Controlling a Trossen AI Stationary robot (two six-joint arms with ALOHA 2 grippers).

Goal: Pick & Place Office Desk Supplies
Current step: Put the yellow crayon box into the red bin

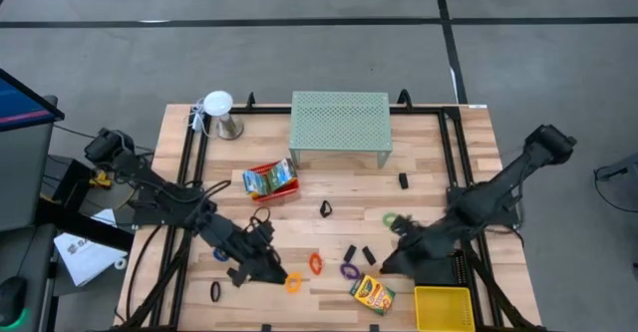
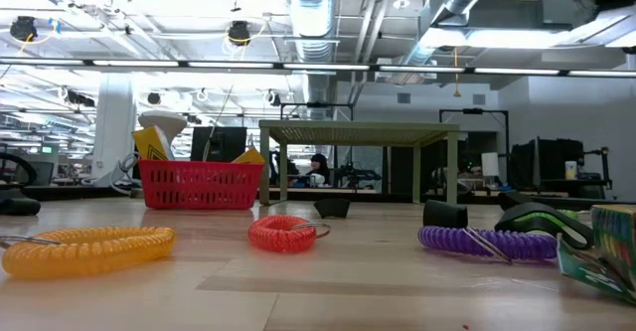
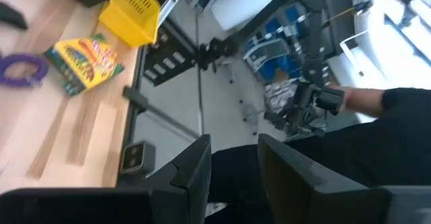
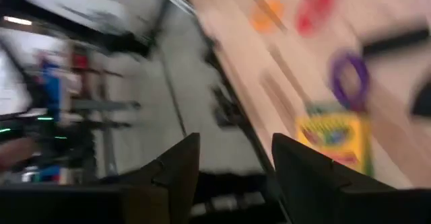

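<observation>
Red tray (image 1: pixel 270 182) sits mid-table, front-left of the mesh shelf (image 1: pixel 339 123), w/ a crayon box and a green card pack (image 1: pixel 264 178) lying in it; in the low view it shows as a red basket w/ yellow-green packs sticking up over the rim. Yellow tray (image 1: pixel 442 307) at the front-right corner; nothing can be made out inside it. A second crayon box (image 1: pixel 372 294) lies flat on the wood just left of the yellow tray, not in it. Loose loops on the table: orange loop (image 1: pixel 293 282) by the left gripper, red loop (image 1: pixel 315 263) just right of it, purple loop (image 1: pixel 349 270) between the red one and the crayon box, green loop (image 1: pixel 390 218) near the right gripper, blue loop (image 1: pixel 219 254) left of the left arm. Black clips (image 1: pixel 326 209) scattered mid-table, another pair (image 1: pixel 359 254) near the purple loop, one (image 1: pixel 403 180) by the shelf's right leg. Left gripper (image 1: pixel 271 272) is held high at the front, next to the orange loop; jaws part-way apart, nothing between them in its wrist view. Right gripper (image 1: pixel 391 260) is held high, front-right, above the crayon box; jaws spread w/ an empty gap. White lamp-like item (image 1: pixel 218 108) at the back-left.
</observation>
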